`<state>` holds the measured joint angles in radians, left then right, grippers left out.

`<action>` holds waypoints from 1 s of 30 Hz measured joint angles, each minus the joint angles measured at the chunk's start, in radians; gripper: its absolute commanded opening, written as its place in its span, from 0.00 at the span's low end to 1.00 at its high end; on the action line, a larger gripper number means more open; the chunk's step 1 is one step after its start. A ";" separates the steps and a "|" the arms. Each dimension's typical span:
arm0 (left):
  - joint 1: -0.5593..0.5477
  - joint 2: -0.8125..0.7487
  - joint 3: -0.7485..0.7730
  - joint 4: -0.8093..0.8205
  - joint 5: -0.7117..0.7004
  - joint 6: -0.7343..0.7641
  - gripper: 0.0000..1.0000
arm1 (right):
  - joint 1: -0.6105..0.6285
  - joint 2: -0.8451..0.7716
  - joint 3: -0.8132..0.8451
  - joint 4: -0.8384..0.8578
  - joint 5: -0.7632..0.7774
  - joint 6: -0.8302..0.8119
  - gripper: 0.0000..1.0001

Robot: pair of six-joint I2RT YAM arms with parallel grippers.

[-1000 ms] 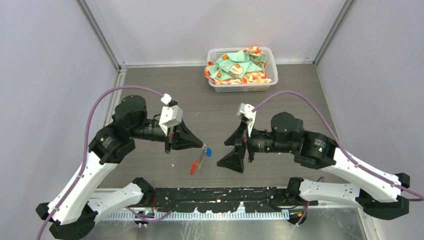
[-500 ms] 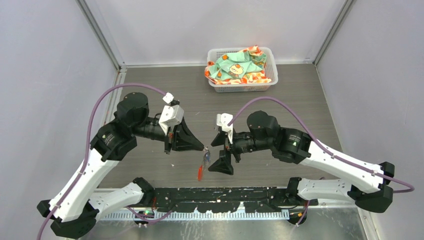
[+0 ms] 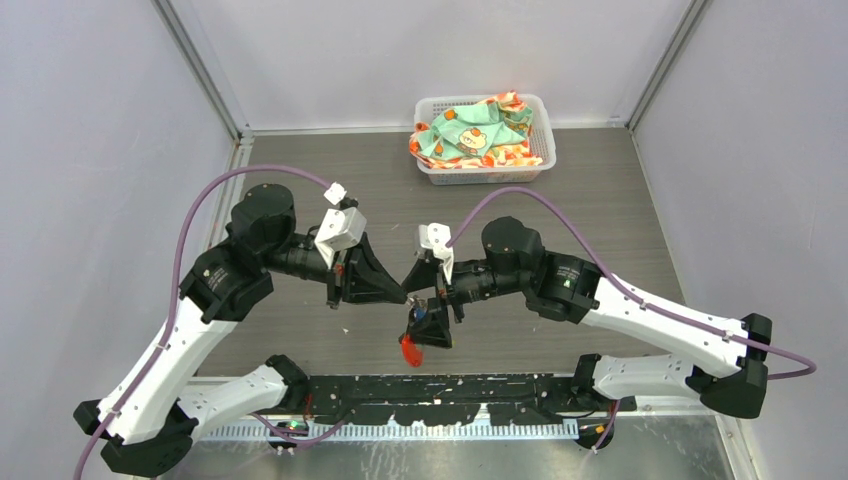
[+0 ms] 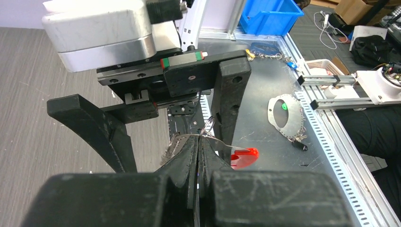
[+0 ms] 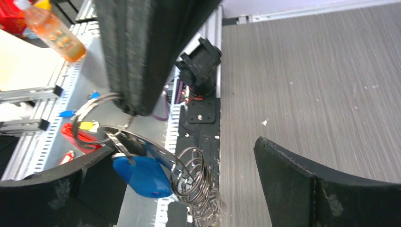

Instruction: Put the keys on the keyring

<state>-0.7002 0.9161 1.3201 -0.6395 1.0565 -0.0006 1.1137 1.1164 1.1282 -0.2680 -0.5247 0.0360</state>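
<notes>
A dark wood-grain table (image 3: 620, 200) fills the overhead view. Two white-and-black robot arms reach in from the bottom corners, the left arm (image 3: 210, 290) from lower left and the right arm (image 3: 600, 300) from lower right, and they meet near the centre. A white basket (image 3: 545, 130) at top centre holds a patterned cloth (image 3: 470, 130).

The left pincer (image 3: 403, 297) is pressed together, pinching the thin wire of the keyring (image 4: 208, 128), which hangs from its tips. The right pincer (image 3: 425, 305) is spread wide, with one finger on either side of the keyring. The ring's red tag (image 3: 410, 350) dangles lowest. At the lower left of the right wrist view, a blue-tagged key (image 5: 142, 175) sits just beside the coiled wire. Whether it is threaded on cannot be told.
</notes>
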 measured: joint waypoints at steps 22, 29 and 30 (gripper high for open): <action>0.000 -0.004 0.019 0.003 -0.008 0.000 0.00 | 0.003 -0.049 -0.042 0.010 -0.065 0.145 0.66; 0.000 -0.004 0.020 0.006 -0.010 0.000 0.00 | 0.023 -0.043 -0.046 0.039 0.100 0.174 0.46; 0.000 -0.004 0.020 0.008 -0.010 0.000 0.00 | 0.024 -0.044 -0.052 0.053 0.116 0.180 0.39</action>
<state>-0.7002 0.9119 1.3399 -0.6319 1.0466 -0.0010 1.1378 1.0721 1.0763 -0.2153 -0.4091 0.2161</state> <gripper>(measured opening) 0.009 0.560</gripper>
